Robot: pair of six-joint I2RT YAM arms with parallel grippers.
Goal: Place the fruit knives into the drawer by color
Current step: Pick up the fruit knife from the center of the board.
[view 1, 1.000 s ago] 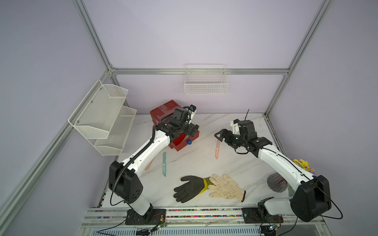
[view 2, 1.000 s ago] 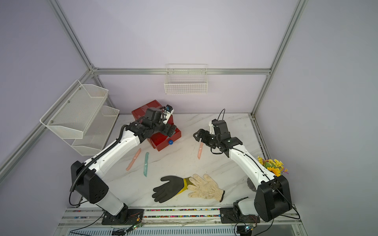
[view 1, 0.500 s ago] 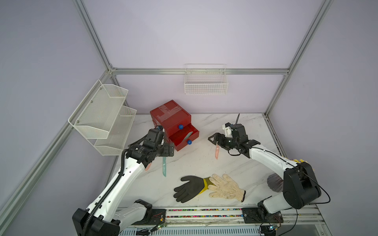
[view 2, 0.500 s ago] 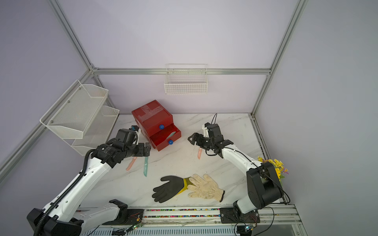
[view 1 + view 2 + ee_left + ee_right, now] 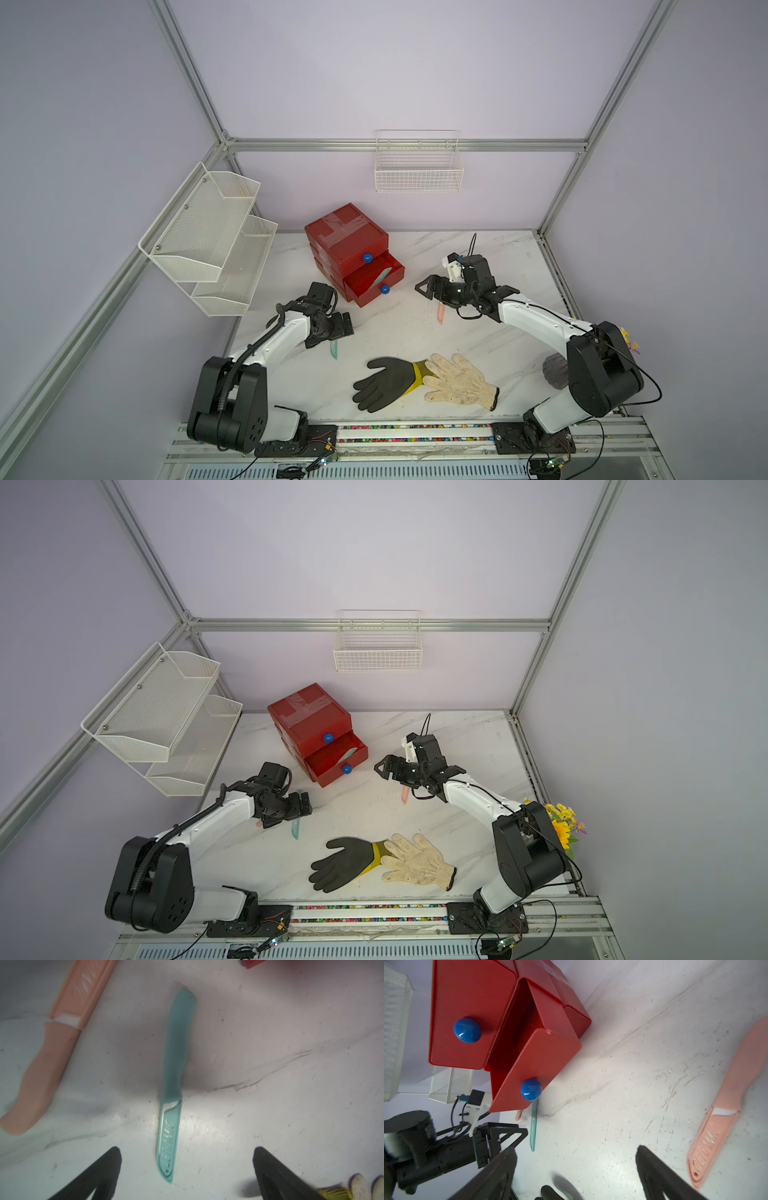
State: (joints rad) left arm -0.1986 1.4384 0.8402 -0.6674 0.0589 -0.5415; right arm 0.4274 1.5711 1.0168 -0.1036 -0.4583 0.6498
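Hovering spread wide and empty, the left claw (image 5: pixel 187 1150) sits directly over the teal knife (image 5: pixel 176 1053) toward the left edge of the tabletop (image 5: pixel 316 386); the knife's long axis runs lengthwise between the jaws.

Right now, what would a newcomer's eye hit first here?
The red cabinet at back left, one drawer pulled open with a pale knife inside. Then the black glove and white glove overlapping at front centre. The left gripper hangs open over a teal knife.
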